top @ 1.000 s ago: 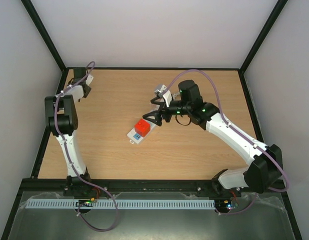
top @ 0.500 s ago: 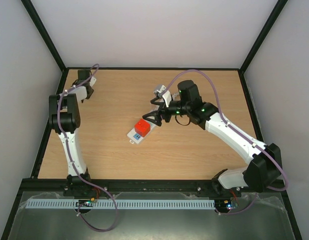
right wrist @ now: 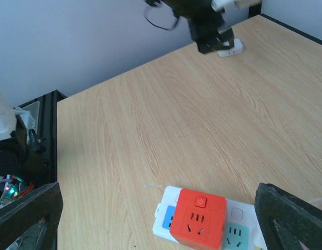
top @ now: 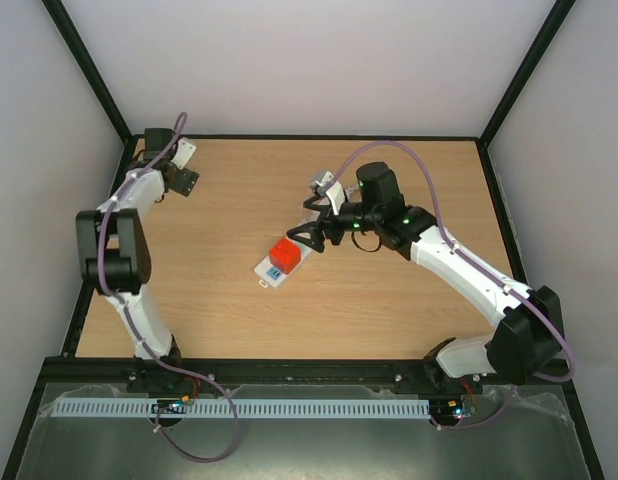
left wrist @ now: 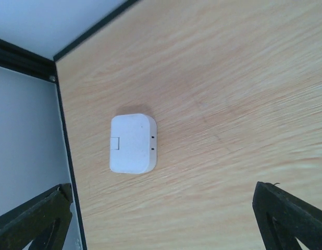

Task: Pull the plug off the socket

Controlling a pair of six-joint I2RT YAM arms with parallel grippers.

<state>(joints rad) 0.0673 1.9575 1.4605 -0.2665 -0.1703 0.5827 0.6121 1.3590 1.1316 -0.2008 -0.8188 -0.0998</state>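
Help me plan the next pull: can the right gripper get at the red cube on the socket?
Probably yes. The right gripper stands open right beside the red cube, which sits atop the socket with nothing over it; the left gripper is far off.

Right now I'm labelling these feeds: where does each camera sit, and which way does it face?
Top external: fixed above and behind the bases, looking down on the table; both arms show.
Left wrist: at the far-left corner, facing down at the white plug; open left claw tips at the bottom.
Right wrist: low by the socket and red cube, facing toward the left arm; open right claw tips show.
Shared: both wrist views show the white plug.
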